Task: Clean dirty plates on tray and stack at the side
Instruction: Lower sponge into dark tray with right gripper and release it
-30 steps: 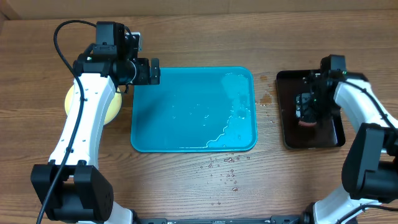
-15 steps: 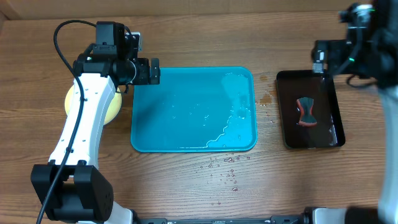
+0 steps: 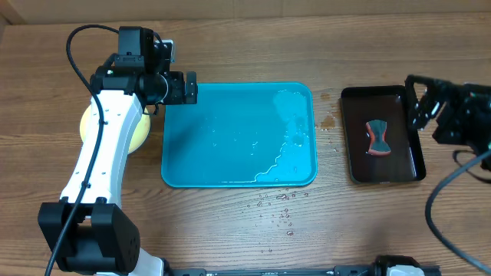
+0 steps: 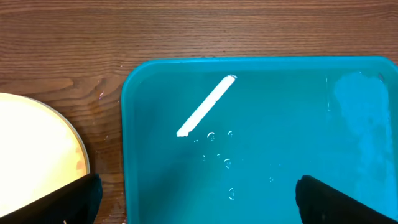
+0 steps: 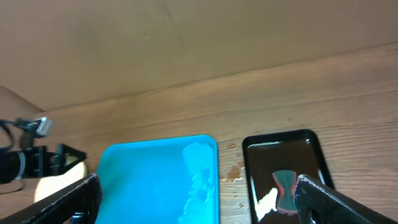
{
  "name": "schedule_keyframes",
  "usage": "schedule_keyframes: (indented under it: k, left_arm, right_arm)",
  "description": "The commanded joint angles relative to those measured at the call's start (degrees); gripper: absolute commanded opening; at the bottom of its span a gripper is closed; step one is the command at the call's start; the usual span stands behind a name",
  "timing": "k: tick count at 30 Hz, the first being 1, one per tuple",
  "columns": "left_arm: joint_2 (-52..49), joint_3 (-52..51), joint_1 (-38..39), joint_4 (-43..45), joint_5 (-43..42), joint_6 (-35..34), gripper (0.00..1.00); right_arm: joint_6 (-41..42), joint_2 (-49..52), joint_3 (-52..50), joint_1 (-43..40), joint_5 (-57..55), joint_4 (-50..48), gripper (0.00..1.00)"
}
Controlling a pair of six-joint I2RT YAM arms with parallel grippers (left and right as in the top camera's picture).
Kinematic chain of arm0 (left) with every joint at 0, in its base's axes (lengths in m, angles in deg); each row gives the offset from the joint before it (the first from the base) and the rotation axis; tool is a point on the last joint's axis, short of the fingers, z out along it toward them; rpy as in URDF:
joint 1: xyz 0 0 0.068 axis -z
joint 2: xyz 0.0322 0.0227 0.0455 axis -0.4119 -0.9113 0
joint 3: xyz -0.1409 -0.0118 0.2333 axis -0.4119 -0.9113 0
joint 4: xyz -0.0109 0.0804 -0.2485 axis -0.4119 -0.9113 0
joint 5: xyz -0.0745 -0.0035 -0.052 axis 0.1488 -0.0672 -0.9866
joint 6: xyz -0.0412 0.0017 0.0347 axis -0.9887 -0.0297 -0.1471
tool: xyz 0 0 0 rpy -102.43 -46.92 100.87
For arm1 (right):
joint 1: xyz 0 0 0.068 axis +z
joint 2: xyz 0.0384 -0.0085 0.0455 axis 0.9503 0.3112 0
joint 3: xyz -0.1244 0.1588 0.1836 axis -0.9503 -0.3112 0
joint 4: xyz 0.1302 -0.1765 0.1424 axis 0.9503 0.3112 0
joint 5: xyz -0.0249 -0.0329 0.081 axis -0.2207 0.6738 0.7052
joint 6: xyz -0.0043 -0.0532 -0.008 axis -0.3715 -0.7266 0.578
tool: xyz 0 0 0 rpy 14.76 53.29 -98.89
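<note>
The turquoise tray [image 3: 230,165] lies mid-table, wet, with no plates on it; it also shows in the left wrist view [image 4: 261,112] and the right wrist view [image 5: 149,180]. A yellow-green plate [image 3: 136,132] lies on the table left of the tray, mostly hidden under my left arm. Its rim shows in the left wrist view [image 4: 31,155]. I cannot tell how many plates are stacked there. My left gripper [image 3: 184,88] [image 4: 199,202] is open and empty over the tray's far left corner. My right gripper [image 3: 420,103] [image 5: 199,208] is open and empty, raised beside the black tray.
A narrow black tray [image 3: 360,172] stands right of the turquoise tray and holds a dark scrubber with a red edge [image 3: 377,138] [image 5: 286,186]. Water drops [image 3: 280,207] lie on the wood in front of the turquoise tray. A cardboard wall runs along the back.
My right gripper has let go of the scrubber, risen from the black tray and drawn back to the right. The scrubber now lies in the black tray. The left arm has not moved.
</note>
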Motion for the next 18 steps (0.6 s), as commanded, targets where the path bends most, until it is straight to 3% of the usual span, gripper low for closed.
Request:
schedule_keyframes:
  k: [1,5,8,12,18]
  left_arm:
    - [-0.1,0.7,0.3,0.2,0.0,1.0,1.00]
    - [-0.1,0.7,0.3,0.2,0.0,1.0,1.00]
    - [-0.1,0.7,0.3,0.2,0.0,1.0,1.00]
    - [-0.1,0.7,0.3,0.2,0.0,1.0,1.00]
    - [-0.1,0.7,0.3,0.2,0.0,1.1,1.00]
  right_arm:
    - [0.0,-0.9,0.6,0.1,0.9,1.5,1.00]
    - [0.0,-1.0,0.6,0.1,-1.6,3.4,1.00]
    - [-0.1,-2.1,-1.9,0.1,-4.3,-0.4,1.00]
    - [-4.4,-8.5,-11.6,1.3,-4.6,-14.4,1.00]
    - [-4.3,-25.2,-38.4,3.2,-4.6,-37.9,1.00]
